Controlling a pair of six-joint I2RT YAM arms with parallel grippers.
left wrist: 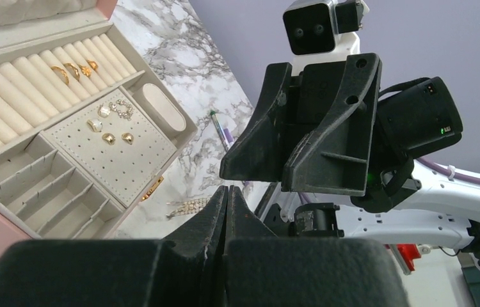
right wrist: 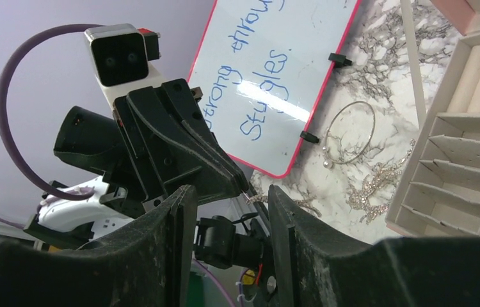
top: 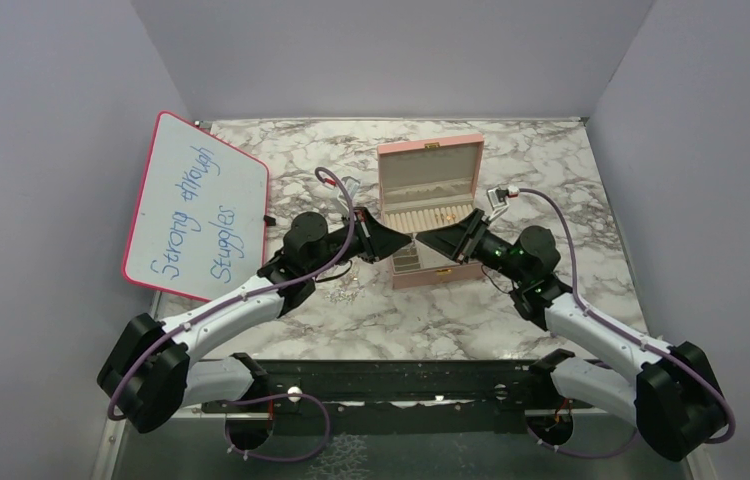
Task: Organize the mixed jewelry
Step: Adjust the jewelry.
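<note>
The pink jewelry box (top: 451, 272) lies open mid-table. Gold rings (left wrist: 64, 72) sit in its ring rolls and small earrings (left wrist: 112, 121) on its perforated pad. My two grippers meet tip to tip above the box's front. The left gripper (left wrist: 228, 192) (top: 408, 243) is shut, and in the right wrist view a thin pale pin (right wrist: 245, 194) pokes from its tip. The right gripper (right wrist: 231, 192) (top: 428, 240) stands open just in front of it, nothing between its fingers. On the marble lie a thin silver hoop (right wrist: 351, 131) and glittery chains (right wrist: 378, 185) (left wrist: 186, 206).
A red-framed whiteboard (top: 196, 205) with blue writing leans at the left. A green-and-white marker pen (left wrist: 221, 131) lies on the marble right of the box. Purple walls close in the table on three sides. The box's raised lid (top: 429, 170) stands behind the grippers.
</note>
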